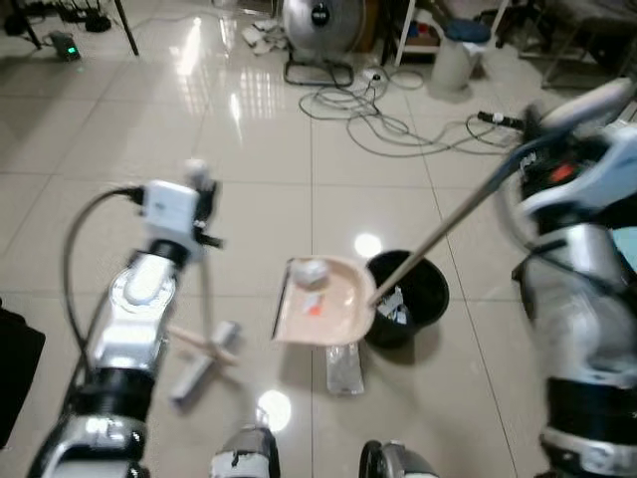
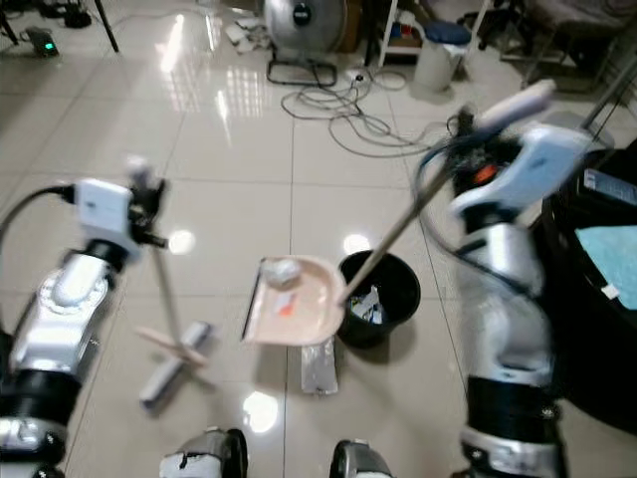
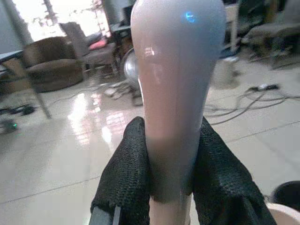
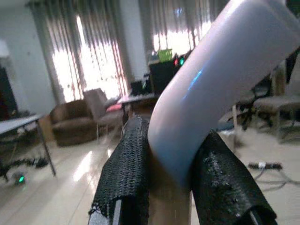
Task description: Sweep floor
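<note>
So there's a pinkish-beige plastic dustpan (image 1: 325, 304) tilted over the shiny cream tile floor (image 1: 249, 139), its far edge right at the rim of a small round black bin (image 1: 410, 296). In the pan sits a crumpled white wad (image 1: 310, 271) near the back and a little orange scrap (image 1: 315, 308) in the middle. The bin has some pale trash in it, can't make out what exactly. A flat clear wrapper-looking thing (image 1: 343, 370) lies on the tiles just in front of the pan. The right gripper (image 4: 171, 187) is up high on the robot's right, arm bent, its black textured fingers (image 4: 126, 178) clamped on the glossy pale grip of the dustpan's long handle (image 1: 448, 224), which slants down to the pan. The left gripper (image 3: 171, 187) is raised on the other side, fingers (image 3: 124, 173) squeezed onto the smooth rounded top of the broom handle (image 3: 176, 84); that thin stick runs down to the broom head (image 1: 204, 358), which rests on the floor to the left of the dustpan, a bit apart from it. Further back there's a tangle of cables (image 1: 383, 119) and a round metal fan (image 1: 318, 25) standing on the floor. Both head views are kinda blurry around the arms.
</note>
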